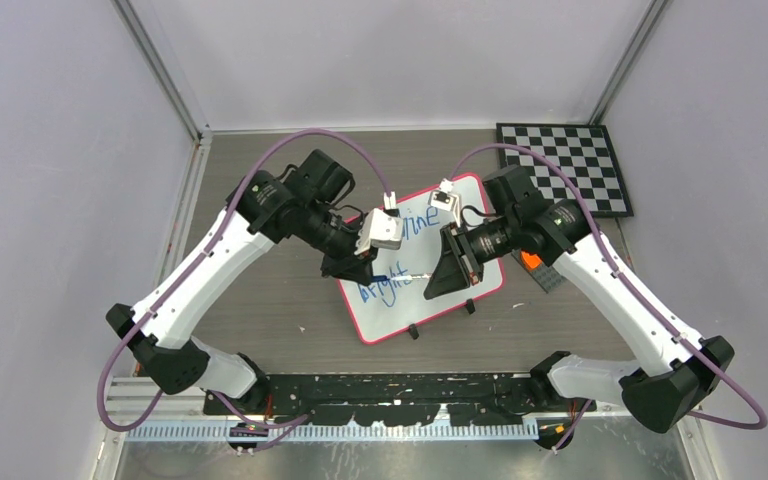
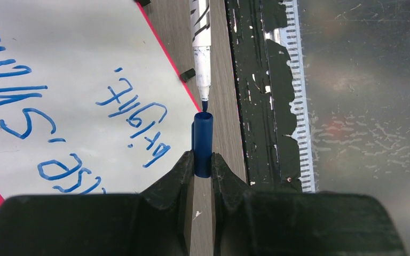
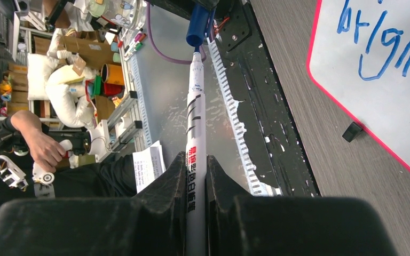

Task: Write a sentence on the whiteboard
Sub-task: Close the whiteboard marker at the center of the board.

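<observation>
The whiteboard [image 1: 430, 305] lies tilted at mid-table, with a red-pink rim. The sentence [image 1: 380, 290] is on it in blue marker, partly hidden by the grippers; the left wrist view shows the sentence [image 2: 133, 112] in two lines. My left gripper [image 1: 360, 265] is shut on a blue marker cap [image 2: 202, 144]. My right gripper [image 1: 450, 272] is shut on a white marker [image 3: 196, 133]. The marker [image 2: 200, 42] points tip-first at the cap's open mouth, its blue tip just at the opening. Both are held above the board.
A black-and-white checkerboard [image 1: 565, 165] lies at the back right. An orange object [image 1: 530, 260] sits on a grey piece right of the board. Two black clips [image 1: 412, 332] stand on the board's near edge. A black rail [image 1: 390, 395] runs along the table front.
</observation>
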You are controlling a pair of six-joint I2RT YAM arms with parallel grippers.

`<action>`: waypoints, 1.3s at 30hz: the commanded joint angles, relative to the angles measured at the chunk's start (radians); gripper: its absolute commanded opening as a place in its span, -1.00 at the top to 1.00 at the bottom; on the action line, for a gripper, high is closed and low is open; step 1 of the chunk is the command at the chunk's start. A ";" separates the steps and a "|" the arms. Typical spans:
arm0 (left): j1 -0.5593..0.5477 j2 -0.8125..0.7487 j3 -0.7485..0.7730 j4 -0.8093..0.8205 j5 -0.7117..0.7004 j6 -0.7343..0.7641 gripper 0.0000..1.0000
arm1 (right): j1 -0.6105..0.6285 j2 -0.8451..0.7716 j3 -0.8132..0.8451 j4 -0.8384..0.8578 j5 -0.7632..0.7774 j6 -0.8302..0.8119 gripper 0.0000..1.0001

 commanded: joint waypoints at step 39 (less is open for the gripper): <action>-0.061 0.090 0.083 0.092 0.057 -0.169 1.00 | 0.074 0.063 0.086 -0.015 0.122 -0.055 1.00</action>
